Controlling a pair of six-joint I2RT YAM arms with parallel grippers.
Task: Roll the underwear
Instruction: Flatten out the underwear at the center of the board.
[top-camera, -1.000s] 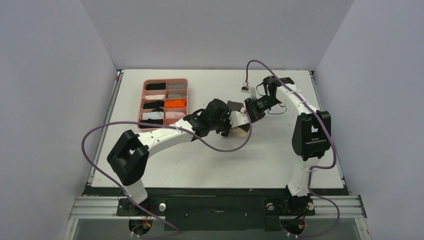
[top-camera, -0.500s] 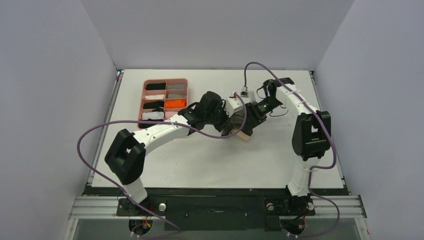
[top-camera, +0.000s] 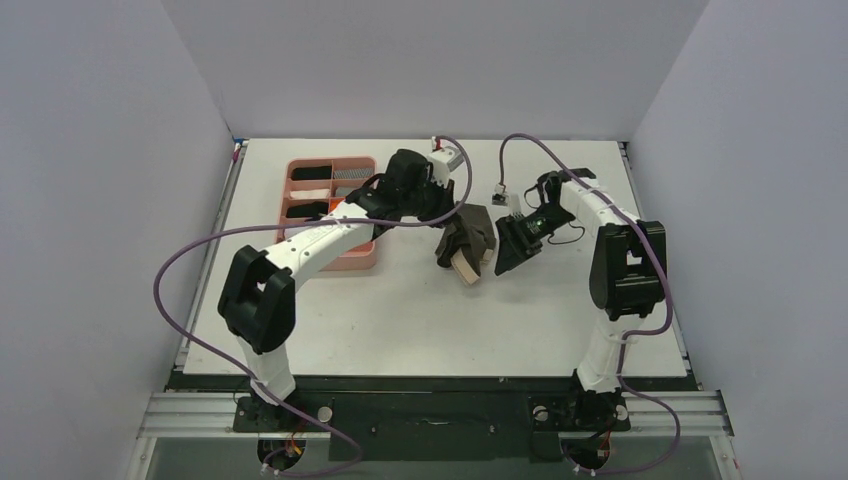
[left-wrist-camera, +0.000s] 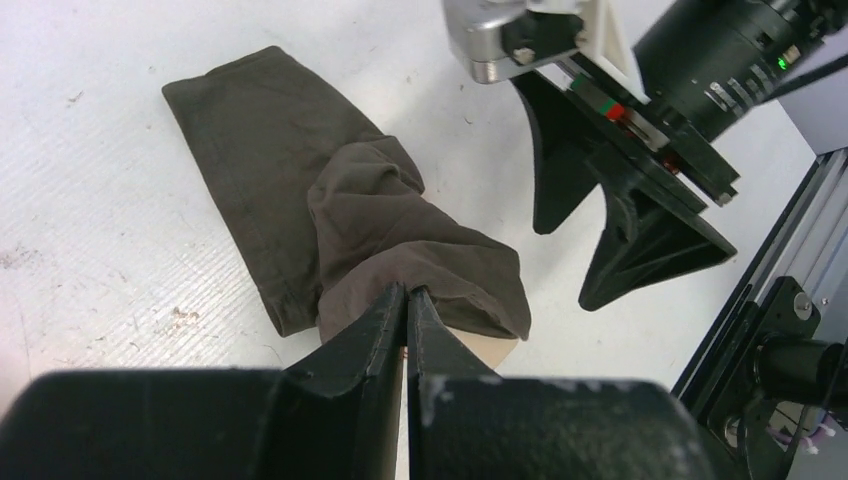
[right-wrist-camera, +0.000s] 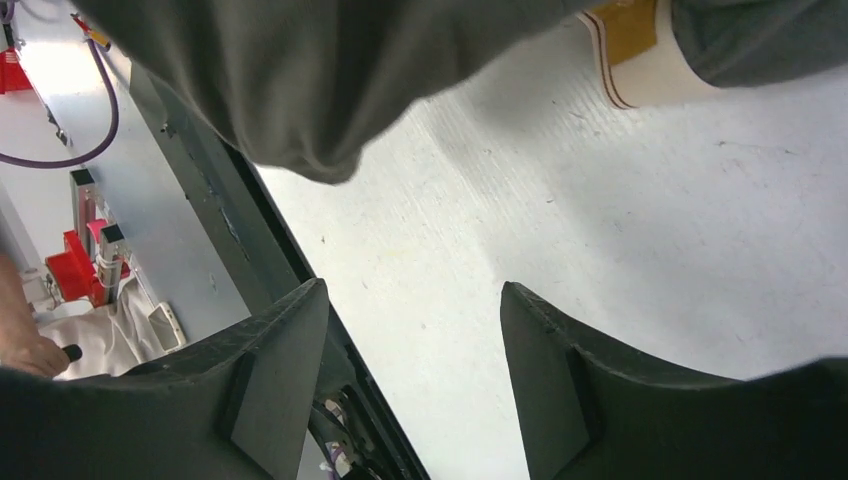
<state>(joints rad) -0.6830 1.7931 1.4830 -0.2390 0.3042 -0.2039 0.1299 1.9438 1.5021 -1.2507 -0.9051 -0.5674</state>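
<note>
The underwear (top-camera: 468, 238) is a dark grey-brown cloth with a beige waistband (top-camera: 465, 268), bunched near the table's middle. My left gripper (top-camera: 447, 211) is shut on its upper fold, and the cloth hangs down from the tips to the table. In the left wrist view the shut tips (left-wrist-camera: 407, 292) pinch the gathered underwear (left-wrist-camera: 290, 170), whose far part lies flat. My right gripper (top-camera: 508, 247) stands open just right of the cloth, with nothing between its fingers. In the right wrist view the open right gripper (right-wrist-camera: 412, 300) is over bare table, with the underwear (right-wrist-camera: 330, 70) and waistband (right-wrist-camera: 640, 45) above it.
A pink tray (top-camera: 352, 262) of small rolled cloths stands at the back left, partly under my left arm. Purple cables loop over both arms. The table's dark rail (right-wrist-camera: 200, 200) runs along its front edge, well away from the right gripper's fingers.
The right gripper has let go of the underwear, opened and drawn back to the right. The left gripper has pulled back toward the tray, dragging the cloth's upper fold with it.
</note>
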